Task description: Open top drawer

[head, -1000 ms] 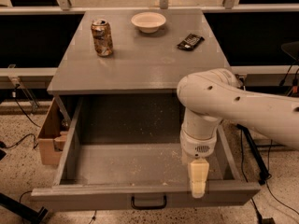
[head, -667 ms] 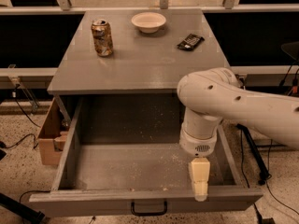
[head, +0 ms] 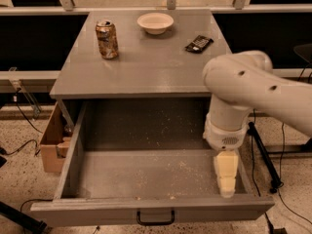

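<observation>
Camera view showed the top drawer (head: 97,212) drawn well out from under the bench's front edge. Its black loop handle (head: 155,217) sat nearest at the centre of the front panel, with nothing touching it. Just behind the panel, toward the front right corner, the gripper (head: 227,177) hung pointing down inside the drawer. It was close to the right wall, and whether it was clenched or released could not be told. Behind it lay the crumb-speckled grey floor, running back under the bench top (head: 146,72). The white arm (head: 243,87) rose over the right edge. Farther back stood a can (head: 107,39) near the far left corner, a bowl (head: 155,22) at the far edge, and a dark packet (head: 199,43) toward the far right.

By the look of it the pull was finished or nearly so. The next move seemed to call for lifting the gripper straight up, clear of the front panel and right wall, without nudging the drawer.

Against the picture a second earlier, the drawer front had come slightly nearer. The gripper had shifted toward the right wall and a little up, and the arm had drawn rightward with it.
</observation>
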